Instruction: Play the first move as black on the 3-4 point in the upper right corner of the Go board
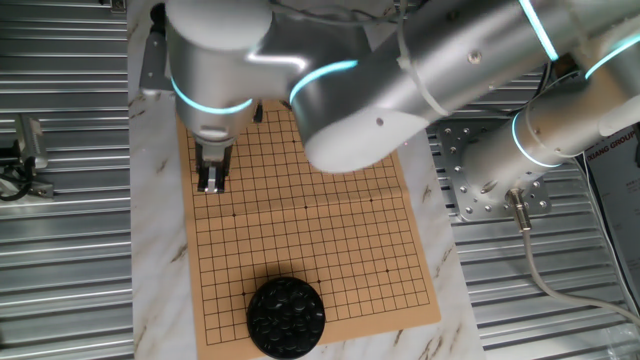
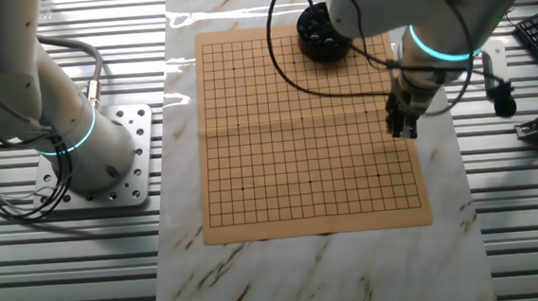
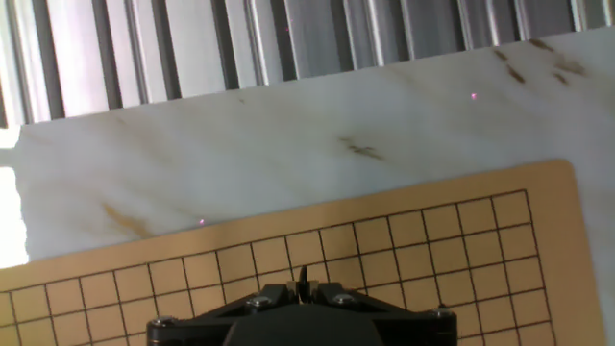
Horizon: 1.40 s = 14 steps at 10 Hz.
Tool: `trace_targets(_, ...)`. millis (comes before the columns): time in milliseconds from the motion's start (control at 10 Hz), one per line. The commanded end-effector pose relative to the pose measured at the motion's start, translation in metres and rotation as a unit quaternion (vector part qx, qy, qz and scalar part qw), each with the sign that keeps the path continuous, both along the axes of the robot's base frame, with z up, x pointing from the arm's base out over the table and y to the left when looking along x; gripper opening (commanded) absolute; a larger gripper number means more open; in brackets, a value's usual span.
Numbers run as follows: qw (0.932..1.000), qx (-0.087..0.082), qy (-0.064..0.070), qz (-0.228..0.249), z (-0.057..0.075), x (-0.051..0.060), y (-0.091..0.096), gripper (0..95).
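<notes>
**Jaws low over the board's edge columns, stone not visible**

Nearest the hand camera sits the dark gripper [image 3: 306,288] body, its jaws pressed together with no gap showing; whether a black stone is pinched between them cannot be told. Beyond it runs the wooden Go board [image 3: 404,240], then the pale marble desk [image 3: 288,135] out to its far edge.

From one fixed view, going left to right: the gripper [image 1: 213,182] hangs over the board's [image 1: 330,250] left columns, near the desk's [image 1: 155,260] left edge; the black bowl [image 1: 286,316] of stones rests on the board's near edge; the silver arm [image 1: 420,70] crosses toward the right.

No loose black stone shows on the grid.
</notes>
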<state>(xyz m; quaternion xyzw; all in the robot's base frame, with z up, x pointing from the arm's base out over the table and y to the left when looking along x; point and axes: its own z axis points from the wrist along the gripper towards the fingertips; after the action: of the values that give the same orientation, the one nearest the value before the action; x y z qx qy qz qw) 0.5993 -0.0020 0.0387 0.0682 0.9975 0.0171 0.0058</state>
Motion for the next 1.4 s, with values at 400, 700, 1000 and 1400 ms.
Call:
trace_targets(400,1.0,-0.003,0.0,0.006,-0.001,-0.001,-0.003,0.0)
trace_targets(700,0.9999,-0.004,0.003,0.014,-0.002,0.001,-0.012,0.0)
trace_targets(1000,0.9998,-0.002,0.005,0.02,0.001,0.002,-0.02,0.0)
trace_targets(1400,0.9996,-0.002,0.009,0.027,-0.001,0.005,-0.029,0.0)
